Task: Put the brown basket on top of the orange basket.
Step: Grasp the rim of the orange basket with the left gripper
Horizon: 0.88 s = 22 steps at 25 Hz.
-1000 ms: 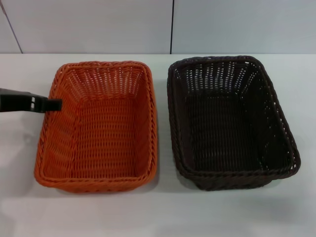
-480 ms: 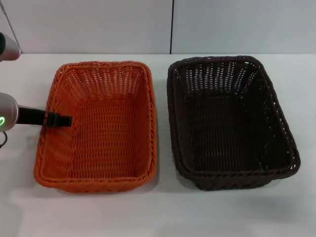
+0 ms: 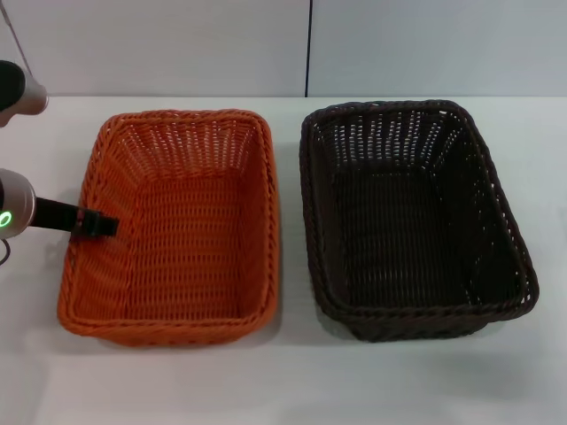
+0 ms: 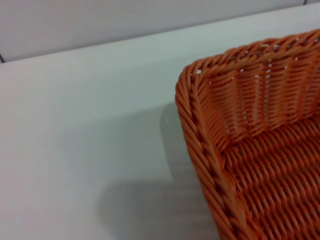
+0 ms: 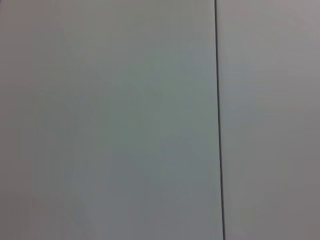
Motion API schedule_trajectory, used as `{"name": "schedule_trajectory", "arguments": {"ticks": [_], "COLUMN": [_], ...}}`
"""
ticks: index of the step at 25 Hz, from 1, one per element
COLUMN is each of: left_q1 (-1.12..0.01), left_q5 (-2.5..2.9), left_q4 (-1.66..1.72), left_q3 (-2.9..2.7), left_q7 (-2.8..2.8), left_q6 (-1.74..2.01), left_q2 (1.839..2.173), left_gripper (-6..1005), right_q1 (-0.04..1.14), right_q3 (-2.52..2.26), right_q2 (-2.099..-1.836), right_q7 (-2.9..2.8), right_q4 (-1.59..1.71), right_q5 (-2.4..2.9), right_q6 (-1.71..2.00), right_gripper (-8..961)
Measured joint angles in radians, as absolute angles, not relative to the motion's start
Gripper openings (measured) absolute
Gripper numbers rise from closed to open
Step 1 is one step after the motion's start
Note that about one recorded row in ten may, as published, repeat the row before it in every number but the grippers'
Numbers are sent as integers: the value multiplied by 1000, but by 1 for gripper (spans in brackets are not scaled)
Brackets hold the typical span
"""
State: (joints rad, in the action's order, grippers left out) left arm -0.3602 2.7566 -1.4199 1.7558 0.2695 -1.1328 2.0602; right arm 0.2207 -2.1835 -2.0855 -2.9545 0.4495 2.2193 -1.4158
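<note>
Baskets are seen side by side on the white table (image 3: 292, 381): bright orange woven rectangular basket (image 3: 177, 226) toward the left edge, dark brown woven rectangular basket (image 3: 412, 217) toward the right (apart, unstacked). Left gripper (image 3: 96, 225) is positioned at the orange rim, grip state indiscernible.

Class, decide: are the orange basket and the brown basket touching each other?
Apart. The head view shows a plain strip of white table between the orange basket and the brown basket along their whole facing sides.
</note>
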Motion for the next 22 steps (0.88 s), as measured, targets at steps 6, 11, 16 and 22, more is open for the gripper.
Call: {"name": "schedule_trajectory", "arguments": {"ticks": [6,11,16,22], "left_q1": [-388,-382,-365,-364], "left_q5": [2781,2791,2791,2792], "left_q4": [-1380,-1429,-1476,-1482], "left_q3": [1760,1760,1758,1762], "left_q7": [305,364,408,444], "left_q6": [-1147,-1177,-1186,-1187], "left_q2": [2057,2057,2057,2057], "left_gripper": [632,407,318,275], "right_q1": [217,215,214,211], "right_q3": [-2197,-2208,-2212,-2222], "right_q2": [-2088,-2089,-2089,-2091], "right_q7": [-2955,-2955,-2954,-2954], "right_q4": [455,462,475,481], "right_q5": [2217,2215,2214,2213], "right_q6": [-1417,-1421,-1421,-1422], "right_gripper": [702,702,702,702]}}
